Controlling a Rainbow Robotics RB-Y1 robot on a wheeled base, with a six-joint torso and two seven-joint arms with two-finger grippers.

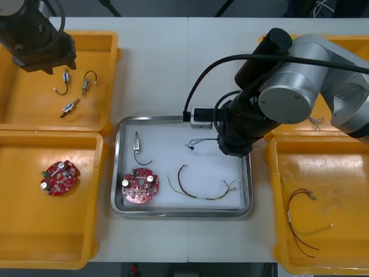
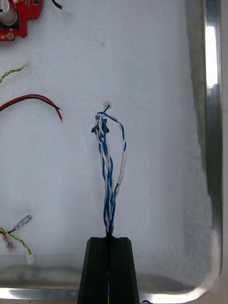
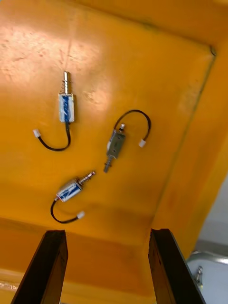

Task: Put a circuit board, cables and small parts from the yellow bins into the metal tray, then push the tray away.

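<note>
My right gripper [image 2: 109, 237] is shut on a twisted blue and white cable [image 2: 110, 161], which hangs from the fingers over the white inside of the metal tray [image 1: 245, 199]. In the front view the cable [image 1: 199, 142] shows at the tray's upper right, beside the right gripper [image 1: 222, 144]. In the tray lie a round red circuit board [image 1: 139, 186], a small metal part with a black lead [image 1: 138, 144] and a red and yellow cable [image 1: 199, 186]. My left gripper [image 3: 107, 242] stands open above three small metal parts [image 3: 115, 145] in the far left yellow bin [image 1: 34, 98].
The near left bin [image 1: 23, 231] holds another red circuit board [image 1: 59, 177]. The near right bin [image 1: 346, 242] holds red and yellow cables [image 1: 300, 222]. The far right bin [image 1: 323, 130] lies partly under my right arm. A white box [image 1: 200, 116] on my right wrist is above the tray's far rim.
</note>
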